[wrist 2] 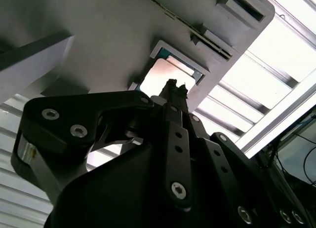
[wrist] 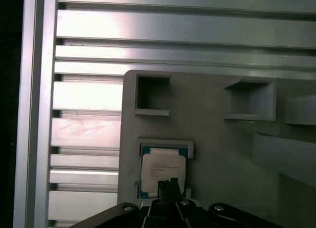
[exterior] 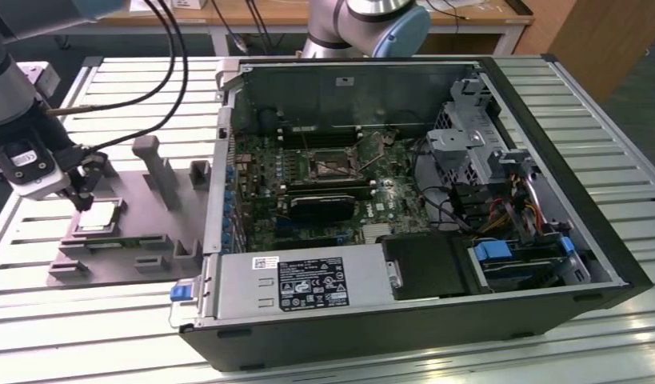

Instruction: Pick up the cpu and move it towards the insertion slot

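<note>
Closest to you in the second wrist view is the black linkage of the gripper [wrist 2: 173, 90]. Its two fingers run together to a narrow tip, with no gap I can make out between them and nothing clamped there.

Just past that tip lies the cpu [wrist 2: 158, 75], its silver top facing up. In the first wrist view you can see the gripper [wrist: 168, 184] poised over the near edge of the cpu [wrist: 163, 166]. Whether the tip actually touches the metal, I cannot tell.

The chip sits flat in a square recess [wrist: 165, 145] of the grey fixture plate [wrist: 222, 154]. I judge the recess is there to hold the chip square and in a known place, so the tool can meet it straight from above. By that reading the pick has not happened yet.

Beyond the plate you see the slatted table [wrist: 148, 30] that carries everything.

In the exterior view, the gripper [exterior: 84, 202] hangs vertically over the cpu [exterior: 97, 216], on the fixture plate [exterior: 145, 240] at the exterior view's left. Further off, well apart from the chip, the computer case [exterior: 583, 240] lies open on its side. That leaves the green circuit board [exterior: 257, 172] facing upward with the insertion slot [exterior: 329, 166] open to an approach from above.
</note>
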You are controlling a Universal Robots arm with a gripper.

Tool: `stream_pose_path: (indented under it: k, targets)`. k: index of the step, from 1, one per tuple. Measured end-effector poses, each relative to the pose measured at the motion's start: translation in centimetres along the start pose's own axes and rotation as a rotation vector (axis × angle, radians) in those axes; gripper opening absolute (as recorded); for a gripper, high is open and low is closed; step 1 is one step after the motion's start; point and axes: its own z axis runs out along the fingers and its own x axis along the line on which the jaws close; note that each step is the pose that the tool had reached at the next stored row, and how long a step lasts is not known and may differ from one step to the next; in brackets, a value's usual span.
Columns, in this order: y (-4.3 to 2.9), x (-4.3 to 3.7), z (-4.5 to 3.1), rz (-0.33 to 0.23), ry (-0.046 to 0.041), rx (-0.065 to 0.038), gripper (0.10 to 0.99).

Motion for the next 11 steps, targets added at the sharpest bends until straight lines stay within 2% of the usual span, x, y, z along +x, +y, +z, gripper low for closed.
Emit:
stream_pose_path:
  k: [11]
  targets:
    - [-0.05, 0.03, 1.99, 0.000, 0.0000, 0.000, 0.102]
